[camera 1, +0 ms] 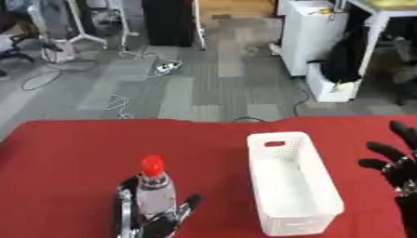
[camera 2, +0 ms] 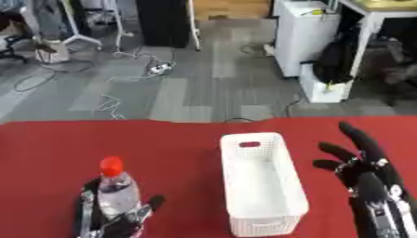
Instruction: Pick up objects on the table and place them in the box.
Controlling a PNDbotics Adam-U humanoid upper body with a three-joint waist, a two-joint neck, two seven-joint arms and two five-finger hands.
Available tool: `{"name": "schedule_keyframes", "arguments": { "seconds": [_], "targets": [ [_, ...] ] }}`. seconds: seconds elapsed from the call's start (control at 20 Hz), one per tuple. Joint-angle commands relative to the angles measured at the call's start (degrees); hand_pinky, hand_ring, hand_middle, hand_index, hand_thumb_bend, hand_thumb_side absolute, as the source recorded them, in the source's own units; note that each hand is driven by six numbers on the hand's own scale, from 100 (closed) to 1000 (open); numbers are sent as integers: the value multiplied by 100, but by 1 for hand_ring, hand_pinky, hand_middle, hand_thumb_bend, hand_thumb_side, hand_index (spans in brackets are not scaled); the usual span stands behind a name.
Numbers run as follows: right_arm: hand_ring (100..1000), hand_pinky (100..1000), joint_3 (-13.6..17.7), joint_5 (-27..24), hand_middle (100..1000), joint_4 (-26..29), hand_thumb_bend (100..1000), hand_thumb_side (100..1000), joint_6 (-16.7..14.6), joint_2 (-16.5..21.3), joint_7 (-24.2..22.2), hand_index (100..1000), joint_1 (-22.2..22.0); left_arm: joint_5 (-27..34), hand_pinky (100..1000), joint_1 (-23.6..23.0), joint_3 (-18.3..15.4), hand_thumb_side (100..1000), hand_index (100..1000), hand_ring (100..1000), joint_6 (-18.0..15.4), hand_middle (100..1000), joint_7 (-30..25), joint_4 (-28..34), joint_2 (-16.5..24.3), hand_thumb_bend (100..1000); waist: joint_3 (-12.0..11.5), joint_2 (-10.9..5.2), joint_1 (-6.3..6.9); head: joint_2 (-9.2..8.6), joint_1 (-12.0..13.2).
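Bottle [camera 1: 153,188] clasped by left hand [camera 1: 155,223]; right hand [camera 2: 366,174], fuller in right-eye view, spread.

left hand [camera 1: 155,222]: black fingers and thumb, silver metal strips along the finger edges, pale glints at the joints
right hand [camera 2: 368,173]: black all over, long slim fingers, small silver spots at the knuckles
right forearm [camera 2: 384,214]: black casing, silver fittings near the wrist

Background items beyond the red table [camera 1: 65,148].
Grey carpet floor [camera 1: 211,88] carries loose cables [camera 1: 122,103] and a power strip [camera 1: 167,67]. A white cabinet [camera 1: 313,35] stands at upper right, with a black bag [camera 1: 340,62] just beside it.
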State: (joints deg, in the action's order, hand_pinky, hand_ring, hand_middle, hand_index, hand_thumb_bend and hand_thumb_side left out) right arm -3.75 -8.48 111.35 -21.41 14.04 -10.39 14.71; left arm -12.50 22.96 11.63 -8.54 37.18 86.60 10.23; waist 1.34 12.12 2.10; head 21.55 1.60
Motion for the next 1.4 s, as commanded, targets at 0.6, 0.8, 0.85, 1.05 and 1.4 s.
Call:
{"name": "schedule_keyframes", "arguments": {
  "seconds": [0.6, 0.8, 0.85, 1.05, 1.4],
  "targets": [
    [860, 761, 5, -39, 990, 11, 100, 716, 27, 67, -29, 990, 1, 662, 100, 880, 107, 100, 174, 251, 247, 101, -593, 902, 827, 100, 33, -240, 85, -17, 21],
    [859, 761, 11, -42, 991, 10, 100, 716, 33, 69, -26, 990, -3, 749, 100, 955, 141, 100, 173, 267, 224, 118, -654, 901, 816, 100, 75, -250, 111, -16, 23],
    [859, 761, 13, -43, 991, 10, 100, 716, 35, 69, -25, 990, -4, 771, 100, 974, 147, 100, 172, 264, 215, 116, -660, 899, 814, 100, 86, -252, 117, -16, 23],
    [859, 760, 15, -44, 990, 9, 100, 716, 44, 70, -25, 990, -7, 835, 100, 1098, 196, 100, 179, 284, 224, 137, -711, 870, 818, 100, 149, -258, 144, -16, 32],
    [859, 760, 6, -62, 990, 7, 100, 716, 48, 79, -38, 991, 3, 1169, 100, 1662, 409, 100, 192, 303, 320, 148, -1010, 703, 877, 100, 337, -280, 187, -13, 74]
  ]
}}
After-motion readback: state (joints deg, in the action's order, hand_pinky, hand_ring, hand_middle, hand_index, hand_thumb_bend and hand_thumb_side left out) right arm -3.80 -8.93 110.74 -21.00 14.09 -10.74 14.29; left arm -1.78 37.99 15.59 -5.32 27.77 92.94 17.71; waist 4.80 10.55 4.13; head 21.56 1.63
